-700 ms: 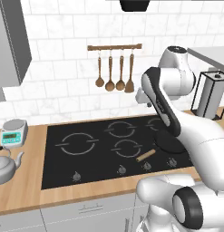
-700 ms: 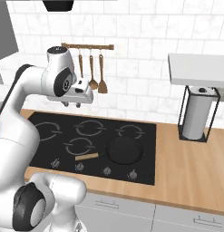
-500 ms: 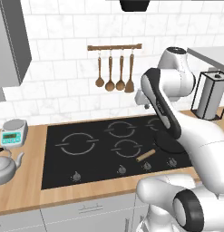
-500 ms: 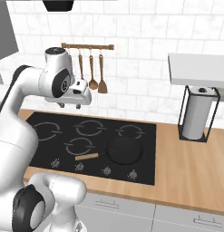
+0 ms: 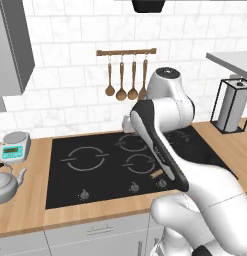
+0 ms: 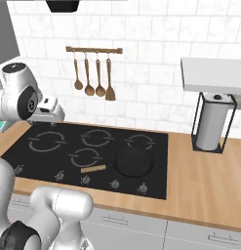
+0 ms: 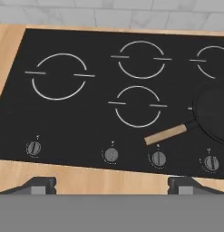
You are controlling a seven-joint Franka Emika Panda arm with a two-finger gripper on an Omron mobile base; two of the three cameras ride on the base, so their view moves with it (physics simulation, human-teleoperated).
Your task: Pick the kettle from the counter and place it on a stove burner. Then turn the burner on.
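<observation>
Kettle (image 5: pixel 6 184) first, since it lies farthest to the gripper's left: a squat silver body resting on the counter (image 5: pixel 25 215) beyond the left edge of the black cooktop (image 5: pixel 65 190), its spout turned toward the glass and its dark handle arching over the top. Just behind it, still farther from the gripper, stands the grey scale (image 5: pixel 15 146) with the green display.

Moving rightward, the stove burner (image 7: pixel 60 76), the largest broken-ring circle, sits between the kettle and the gripper, so it lies to the gripper's left and is bare. Below it along the cooktop's front edge runs a row of knobs (image 7: pixel 34 147), one of which presumably serves that ring.

Further right, the gripper (image 7: pixel 111 183) hangs high over the middle of the cooktop, looking down at the rings; its two dark tips stand wide apart with nothing between them, so the jaws are spread and empty. To the gripper's right a dark pan (image 6: pixel 133 161) with a wooden handle rests on another burner.

Judged from this, the pick is not yet begun. The coming move turns on one fact: the kettle is well apart from the gripper, off to its left and lower, past the target ring, so the reach must cross the cooktop before descending on the handle.
</observation>
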